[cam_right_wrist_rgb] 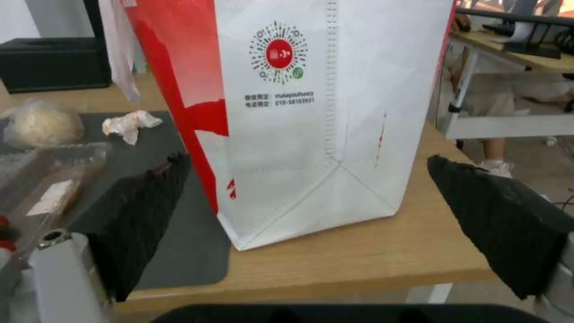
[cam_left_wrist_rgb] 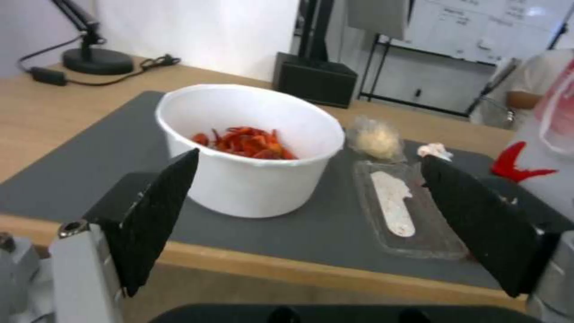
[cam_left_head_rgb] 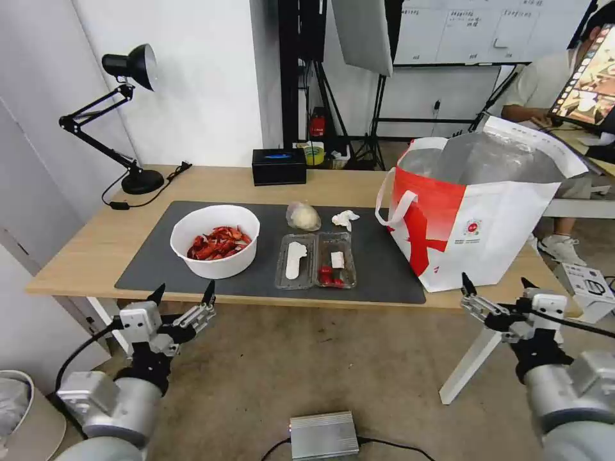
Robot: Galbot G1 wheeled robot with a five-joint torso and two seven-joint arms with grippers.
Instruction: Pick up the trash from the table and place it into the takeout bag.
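Both claws released, fingers spread, hovering off the table's [cam_left_head_rgb: 96, 246] near edge — left claw [cam_left_head_rgb: 182, 298] at 7 o'clock facing the white bowl [cam_left_head_rgb: 215, 241] of red shells, right claw [cam_left_head_rgb: 493, 288] at 5 o'clock facing the takeout bag [cam_left_head_rgb: 477, 218]. On the grey mat [cam_left_head_rgb: 384, 269]: clamshell box [cam_left_head_rgb: 315, 260] centre, small clear bag [cam_left_head_rgb: 303, 216] and crumpled tissue [cam_left_head_rgb: 344, 219] toward 12. Bag stands open at 3 o'clock.
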